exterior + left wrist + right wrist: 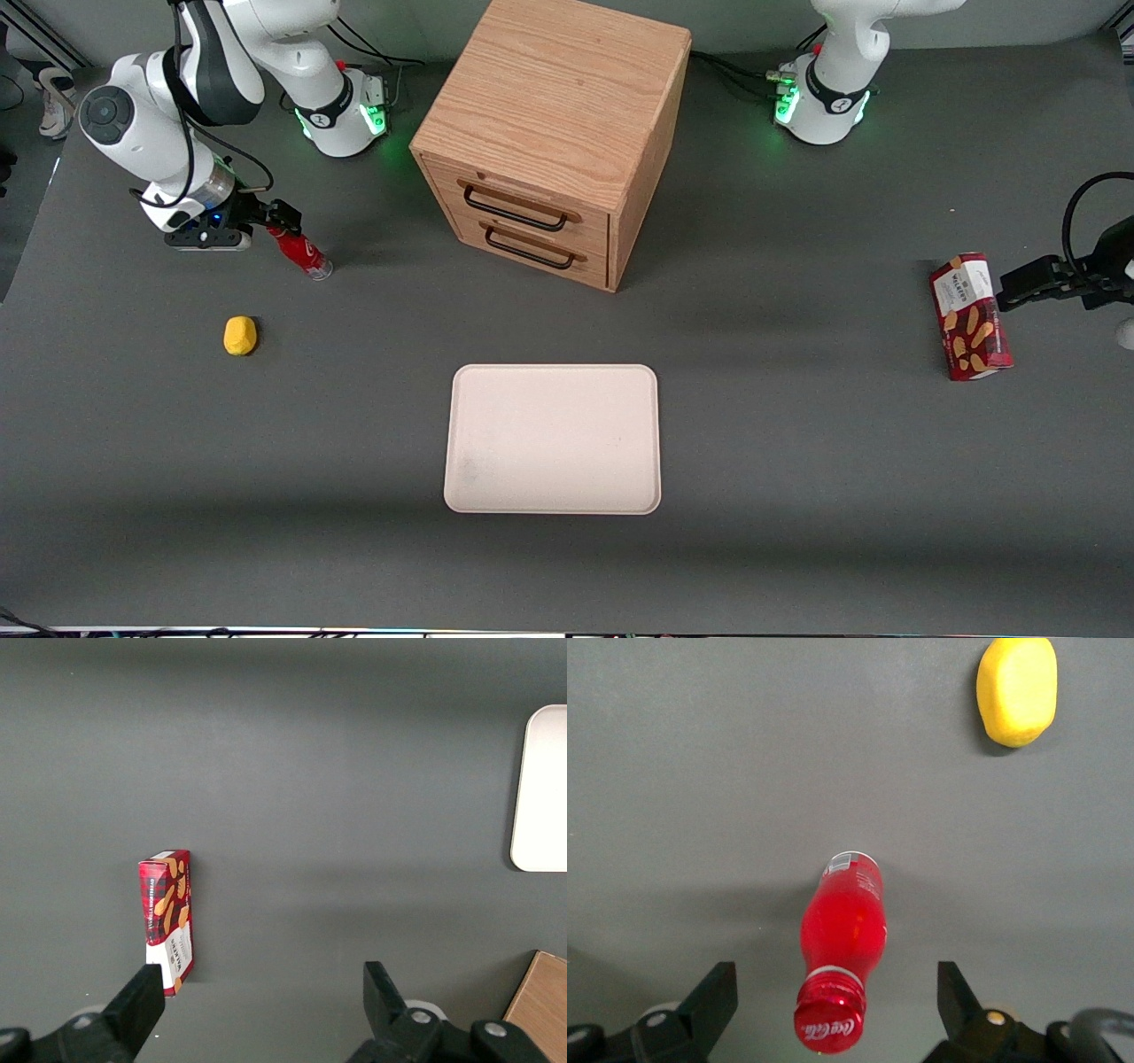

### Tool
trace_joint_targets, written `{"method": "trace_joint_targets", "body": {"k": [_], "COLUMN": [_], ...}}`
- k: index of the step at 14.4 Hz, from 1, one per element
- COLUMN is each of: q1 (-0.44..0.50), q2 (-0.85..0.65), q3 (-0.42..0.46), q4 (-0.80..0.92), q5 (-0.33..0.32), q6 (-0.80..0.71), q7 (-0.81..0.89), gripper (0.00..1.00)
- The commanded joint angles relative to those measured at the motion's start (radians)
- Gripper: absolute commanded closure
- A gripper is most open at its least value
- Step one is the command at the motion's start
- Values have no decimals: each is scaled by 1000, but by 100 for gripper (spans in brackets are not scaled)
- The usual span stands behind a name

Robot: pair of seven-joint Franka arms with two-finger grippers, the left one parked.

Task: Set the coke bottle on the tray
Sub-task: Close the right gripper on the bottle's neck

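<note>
Flat cream-white rectangular tray (553,439), nearest the camera, bears nothing. My gripper (833,1001) hovers with fingers spread, unclosed, around the small red-capped coke bottle (842,943) standing on the grey table (797,496); grasp, carry, placement remain.

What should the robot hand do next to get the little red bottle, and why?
Probably move down a little and close. The gripper is open, with one finger on each side of the coke bottle, near its cap, and not touching it yet. The tray has nothing on it.
</note>
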Motion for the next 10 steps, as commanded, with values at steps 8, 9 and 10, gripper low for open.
{"method": "trace_joint_targets", "body": {"k": [8,9,10], "q1": [-2,-2,-2], "q2": [7,9,9], "q3": [-7,-7,-7], "q4": [-18,-18,-18], "q5": [-17,-17,-17], "q6": [12,12,10], "q7": [-10,-12,-12], "gripper": [70,82,94]}}
